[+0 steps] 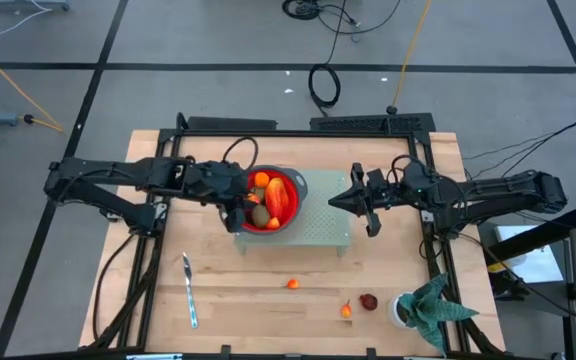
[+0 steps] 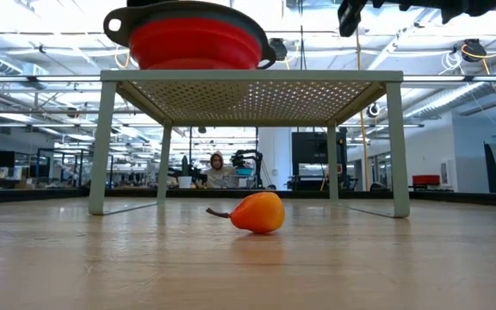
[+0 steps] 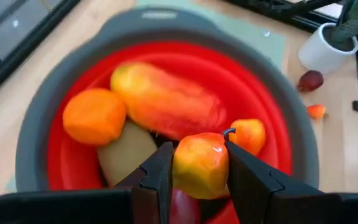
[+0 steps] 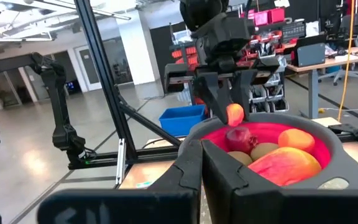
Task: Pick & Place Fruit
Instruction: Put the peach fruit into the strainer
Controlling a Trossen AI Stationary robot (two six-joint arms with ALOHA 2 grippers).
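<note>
A red bowl with a grey rim [image 1: 298,186] stands on a perforated metal stand [image 1: 323,225] at mid-table. In it lie a long red-orange piece [image 3: 166,99], an orange round one [image 3: 94,116], a kiwi [image 3: 126,152] and a dark red one [image 4: 238,138]. My left gripper [image 3: 199,149] hangs over the bowl's near-left part, shut on a small yellow-red fruit [image 3: 201,163]. My right gripper [image 1: 333,200] is shut and holds nothing, just right of the bowl above the stand. Three more small fruits lie on the table: [image 1: 293,284], [image 1: 346,310], [image 1: 368,301]. My left gripper pinches the small yellow-red fruit by its two opposite sides [image 3: 182,168] between the two fingers, at their free ends [image 4: 235,114]. The fingers slant down from the table's left. The fruit hangs clear above the fruit in the bowl, its stem [image 3: 229,130] pointing away from the gripper.
A silver knife [image 1: 188,290] lies near the table's front left. A leafy plant in a white pot [image 1: 423,310] stands at the front right, beside the dark red fruit. The small orange fruit [image 2: 257,212] lies on the bare wood in front of the stand.
</note>
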